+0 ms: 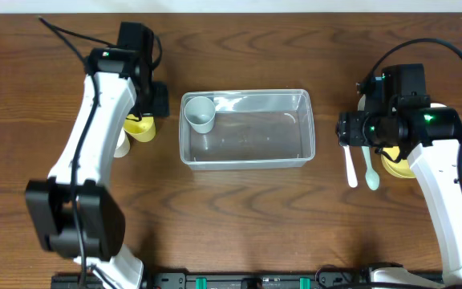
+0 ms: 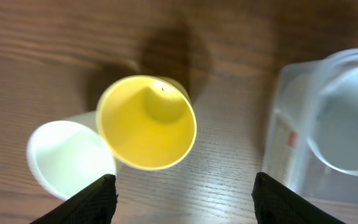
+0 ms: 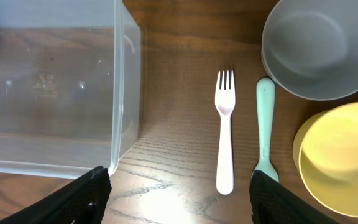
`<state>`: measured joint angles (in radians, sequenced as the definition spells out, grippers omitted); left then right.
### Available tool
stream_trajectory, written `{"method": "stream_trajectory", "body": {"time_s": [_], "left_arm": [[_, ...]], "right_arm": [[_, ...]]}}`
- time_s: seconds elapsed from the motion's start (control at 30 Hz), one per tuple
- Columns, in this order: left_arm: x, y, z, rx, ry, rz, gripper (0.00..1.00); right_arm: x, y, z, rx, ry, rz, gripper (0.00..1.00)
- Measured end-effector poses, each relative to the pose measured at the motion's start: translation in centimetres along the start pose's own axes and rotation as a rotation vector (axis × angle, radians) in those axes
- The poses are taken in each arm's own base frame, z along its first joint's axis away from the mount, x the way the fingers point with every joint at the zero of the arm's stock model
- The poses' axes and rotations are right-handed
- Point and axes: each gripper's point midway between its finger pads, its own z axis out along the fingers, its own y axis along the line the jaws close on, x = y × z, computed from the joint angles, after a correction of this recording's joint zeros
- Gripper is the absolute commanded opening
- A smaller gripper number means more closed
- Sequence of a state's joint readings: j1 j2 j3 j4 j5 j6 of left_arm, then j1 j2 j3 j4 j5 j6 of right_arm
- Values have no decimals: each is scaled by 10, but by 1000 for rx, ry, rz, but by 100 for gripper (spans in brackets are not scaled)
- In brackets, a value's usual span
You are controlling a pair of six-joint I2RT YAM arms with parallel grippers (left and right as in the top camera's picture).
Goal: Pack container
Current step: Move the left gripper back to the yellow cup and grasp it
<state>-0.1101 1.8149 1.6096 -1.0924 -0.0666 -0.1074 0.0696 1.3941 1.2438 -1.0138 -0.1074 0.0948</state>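
The clear plastic container (image 1: 247, 152) sits at the table's middle with a pale grey-blue cup (image 1: 200, 114) in its left end. It also shows in the left wrist view (image 2: 303, 143) and the right wrist view (image 3: 61, 93). My left gripper (image 2: 185, 199) is open and empty, above a yellow cup (image 2: 146, 122) and a white cup (image 2: 67, 158) left of the container. My right gripper (image 3: 179, 199) is open and empty, above a white fork (image 3: 225, 134) and a mint green spoon (image 3: 265, 124) right of the container.
A grey bowl (image 3: 319, 46) and a yellow bowl (image 3: 340, 158) sit right of the cutlery. In the overhead view the fork (image 1: 350, 168) and spoon (image 1: 370, 172) lie below the right arm, with the yellow bowl (image 1: 398, 167) partly hidden by it.
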Motion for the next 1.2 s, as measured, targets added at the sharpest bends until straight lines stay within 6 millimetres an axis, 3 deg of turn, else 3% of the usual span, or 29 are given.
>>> {"method": "stream_trajectory", "body": {"time_s": [0.17, 0.37, 0.7, 0.83, 0.97, 1.2], "left_arm": [[9, -5, 47, -7, 125, 8, 70], [24, -11, 95, -15, 254, 20, 41], [27, -12, 102, -14, 273, 24, 6], [22, -12, 94, -6, 246, 22, 6], [14, -11, 70, 5, 179, 15, 6], [12, -13, -21, 44, -7, 30, 6]], "right_arm": [[3, 0, 0, 2, 12, 1, 73], [4, -1, 0, 3, 14, 2, 74], [3, -1, 0, 4, 14, 2, 73], [4, -1, 0, 4, 14, 2, 73], [4, -1, 0, 4, 14, 2, 73], [4, -1, 0, 4, 15, 2, 73]]}}
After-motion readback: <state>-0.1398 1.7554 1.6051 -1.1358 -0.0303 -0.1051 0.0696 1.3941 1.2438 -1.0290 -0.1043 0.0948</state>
